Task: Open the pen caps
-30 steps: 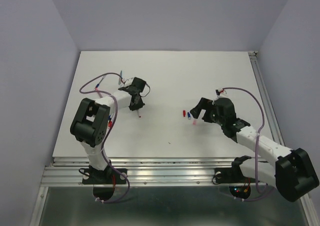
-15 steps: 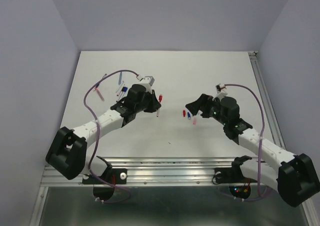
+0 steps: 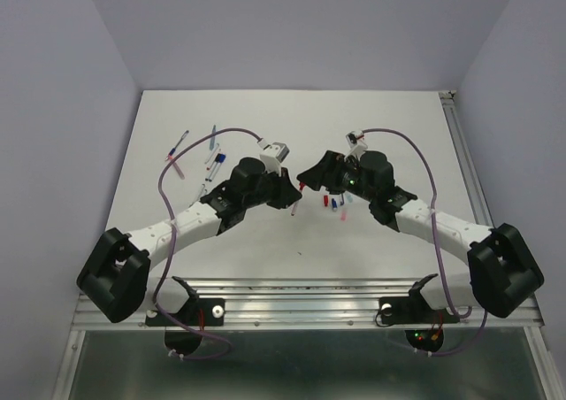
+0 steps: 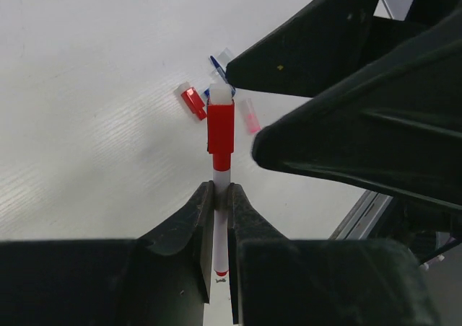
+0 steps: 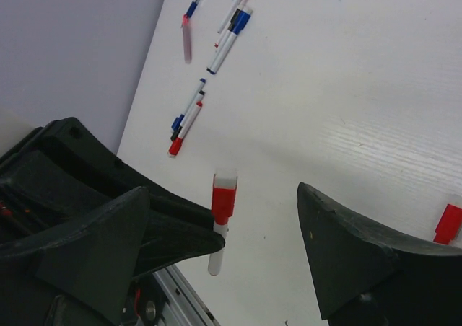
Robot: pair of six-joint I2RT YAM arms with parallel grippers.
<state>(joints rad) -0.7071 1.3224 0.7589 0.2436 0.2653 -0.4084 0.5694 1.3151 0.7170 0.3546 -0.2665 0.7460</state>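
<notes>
Left jaws: the left gripper (image 4: pixel 221 196) is pressed together on the whitish barrel of a pen (image 4: pixel 221 173), low in the left wrist view. The pen points up the frame.
Right jaws: the right gripper (image 5: pixel 224 191) is spread wide, one finger at lower left and one at lower right of the right wrist view.
Red cap (image 4: pixel 221 128): seated on the free end of the pinched pen. It stands in the gap between the right gripper's fingers and touches neither.
Meeting place: centre of the top view, where the two grippers face each other tip to tip above the table (image 3: pixel 398 117).
Loose caps (image 3: pixel 334 207): four short pieces lying close together on the table just below the right gripper in the top view. One is red, one dark blue, one pale blue and one pink.
Spare pens (image 3: pixel 212 161): a scatter of capped pens in the upper left of the table — well apart from both grippers.
Arms: both reach inward from the lower corners of the top view.
</notes>
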